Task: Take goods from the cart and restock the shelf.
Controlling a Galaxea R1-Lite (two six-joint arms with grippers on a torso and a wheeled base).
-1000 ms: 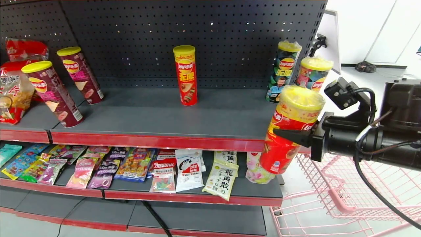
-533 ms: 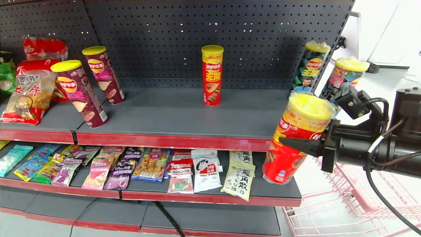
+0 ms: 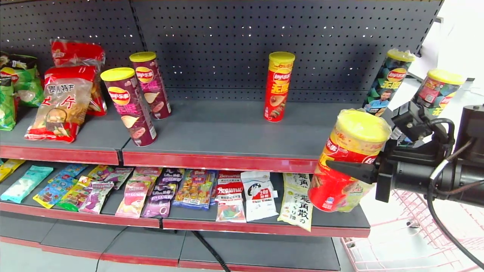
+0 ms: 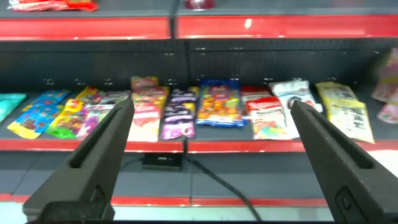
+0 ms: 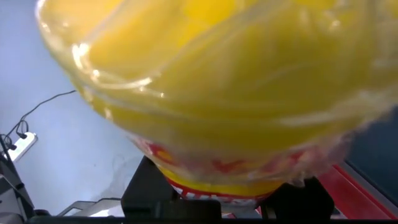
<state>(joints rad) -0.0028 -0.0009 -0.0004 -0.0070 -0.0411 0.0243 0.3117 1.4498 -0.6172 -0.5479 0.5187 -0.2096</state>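
A tall red chip can with a yellow lid under clear wrap was clamped in the right gripper, held in the air in front of the right end of the shelf. It leaned slightly and rested on no board. One dark finger crossed its middle. In the right wrist view the lid loomed close, with the gripper's black fingers pressed against the can's sides.

The left gripper hung with its jaws spread wide and nothing between them, facing the lower shelf and its row of flat snack packets.

On the upper board stood a matching red can near the pegboard back, upright and alone at the middle. To its left were two maroon cans — one nearer the front, one behind it. Farther left lay red snack bags and a green bag. At the right end stood two dark, wrapped cans.

A pink wire cart sat at the lower right, beside the shelf's end — what it held could not be made out.
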